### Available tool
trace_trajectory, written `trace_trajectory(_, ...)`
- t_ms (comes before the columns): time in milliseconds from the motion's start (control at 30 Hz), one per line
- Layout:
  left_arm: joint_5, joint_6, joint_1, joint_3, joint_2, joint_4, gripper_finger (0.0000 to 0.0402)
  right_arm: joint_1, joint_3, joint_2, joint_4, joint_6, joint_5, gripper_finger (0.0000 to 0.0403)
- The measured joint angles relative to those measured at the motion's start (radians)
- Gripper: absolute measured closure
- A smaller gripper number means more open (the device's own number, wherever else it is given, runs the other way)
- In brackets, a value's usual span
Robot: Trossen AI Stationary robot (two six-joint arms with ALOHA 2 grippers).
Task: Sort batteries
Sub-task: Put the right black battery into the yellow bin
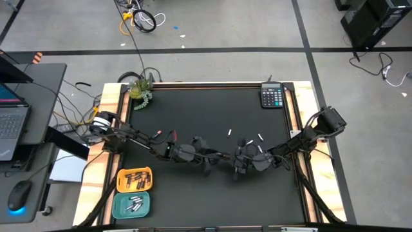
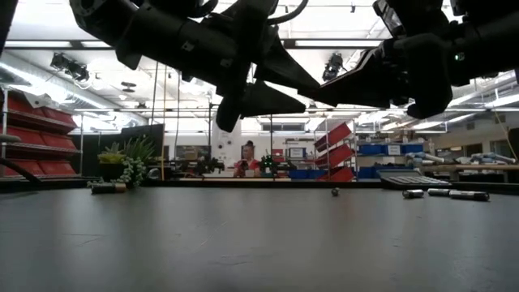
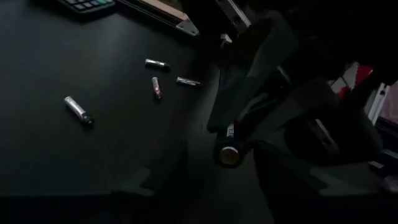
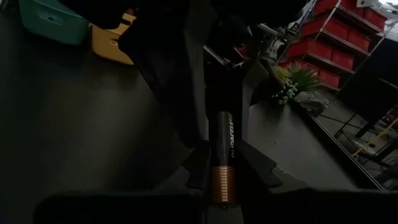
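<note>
Both arms meet above the table's middle. My right gripper (image 1: 239, 162) is shut on a dark battery with a copper end (image 4: 224, 155), which also shows in the left wrist view (image 3: 227, 144). My left gripper (image 1: 209, 160) faces it, open, its fingers standing either side of the battery's free end; I cannot tell whether they touch it. Several loose batteries (image 3: 157, 64) lie flat on the black mat (image 1: 212, 109) toward the far right. An orange tray (image 1: 134, 179) holds dark batteries, and a teal tray (image 1: 132, 204) holds silvery ones. My right gripper pinches the battery between its two fingers (image 4: 255, 169), with the copper end (image 4: 222, 185) back between them. The battery lies along the fingers, and its dark end (image 4: 224, 121) sticks out past their tips toward my left gripper. It is lifted clear of the mat, roughly level.
A calculator (image 1: 272, 96) sits at the mat's far right corner and a small plant (image 1: 140, 90) at its far left corner. Wooden rails (image 1: 109, 116) border the mat left and right. A person (image 2: 246, 158) shows in the room far behind the table.
</note>
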Motion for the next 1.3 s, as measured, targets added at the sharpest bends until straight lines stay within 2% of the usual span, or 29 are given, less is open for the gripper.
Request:
trace_trajectory(167, 0.000, -0.051, 0.014, 0.000, 0.018, 0.030, 0.0231, -0.001, -0.001, 0.000, -0.009, -0.003, 0.006, 0.0349)
trace_trajectory(367, 0.008, -0.060, 0.016, 0.000, 0.072, 0.145, 0.0252, 0.000, -0.002, 0.000, -0.027, 0.001, 0.007, 0.0349)
trace_trajectory(600, 0.012, -0.053, 0.019, 0.000, 0.075, 0.140, 0.0254, 0.016, -0.001, 0.000, -0.108, 0.042, 0.024, 0.0349)
trace_trajectory(833, 0.018, -0.084, 0.023, 0.001, 0.073, 0.147, 0.0254, 0.031, -0.001, 0.000, -0.107, 0.041, 0.028, 0.0349)
trace_trajectory(1000, 0.051, -0.136, 0.023, 0.001, 0.072, 0.143, 0.0254, 0.023, -0.001, 0.000, -0.107, 0.036, 0.068, 0.0349)
trace_trajectory(1300, 0.032, -0.139, 0.022, 0.001, 0.072, 0.150, 0.0254, 0.023, -0.001, 0.001, -0.093, 0.027, 0.072, 0.0349)
